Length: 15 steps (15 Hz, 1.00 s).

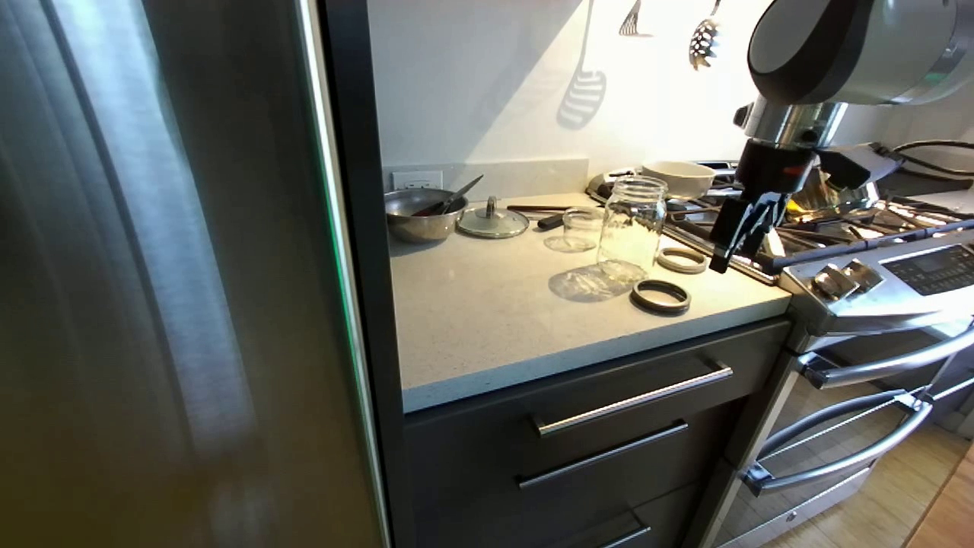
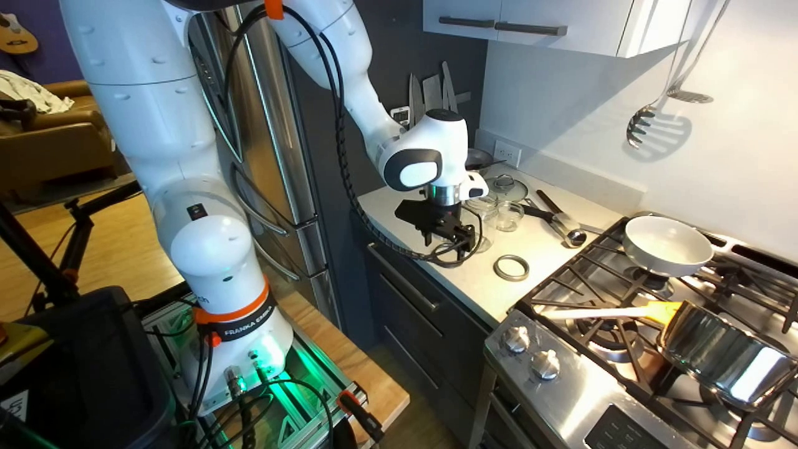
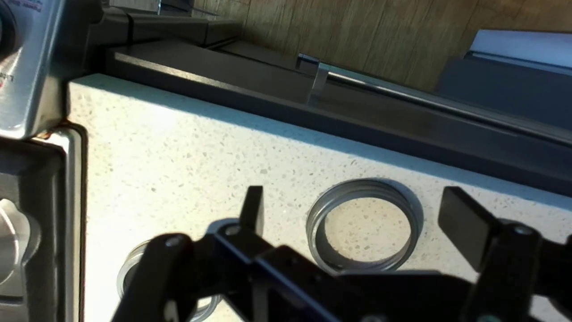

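My gripper (image 3: 353,205) is open above the counter, its two flat pads (image 3: 462,223) far apart. Between and below them, in the wrist view, a grey metal ring (image 3: 313,230) lies flat near the counter's front edge, with bare counter showing on either side of it. Part of a second ring (image 3: 122,278) shows at lower left, mostly covered by the gripper's linkage. An exterior view has both the darker ring (image 1: 660,308) and the second ring (image 1: 682,269) beside a large open glass jar (image 1: 631,228). The gripper (image 1: 734,255) hangs higher than the rings there, touching nothing visible.
A small glass jar (image 2: 510,217), a glass lid (image 1: 492,221) and a metal bowl (image 1: 426,227) stand farther back. Beside the counter is the stove, bearing a white bowl-shaped pan (image 2: 667,246) and a shiny pot (image 2: 726,355). A steel fridge (image 1: 175,304) stands at the counter's far end.
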Available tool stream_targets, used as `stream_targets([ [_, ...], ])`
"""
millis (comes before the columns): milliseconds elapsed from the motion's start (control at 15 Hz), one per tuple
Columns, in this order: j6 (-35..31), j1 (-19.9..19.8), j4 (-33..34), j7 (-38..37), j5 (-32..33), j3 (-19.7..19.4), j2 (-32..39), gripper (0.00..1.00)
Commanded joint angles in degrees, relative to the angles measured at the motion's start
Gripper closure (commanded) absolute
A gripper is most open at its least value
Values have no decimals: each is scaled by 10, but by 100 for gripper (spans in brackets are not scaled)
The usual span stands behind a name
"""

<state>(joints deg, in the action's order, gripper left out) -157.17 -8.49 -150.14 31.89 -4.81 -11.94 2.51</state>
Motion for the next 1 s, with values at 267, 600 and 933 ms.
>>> stream_targets([
  [267, -72, -13, 21, 22, -77, 25, 67, 0],
  [600, -94, -14, 55, 13, -95, 35, 115, 0],
  [933, -91, -13, 93, 7, -87, 36, 155, 3],
])
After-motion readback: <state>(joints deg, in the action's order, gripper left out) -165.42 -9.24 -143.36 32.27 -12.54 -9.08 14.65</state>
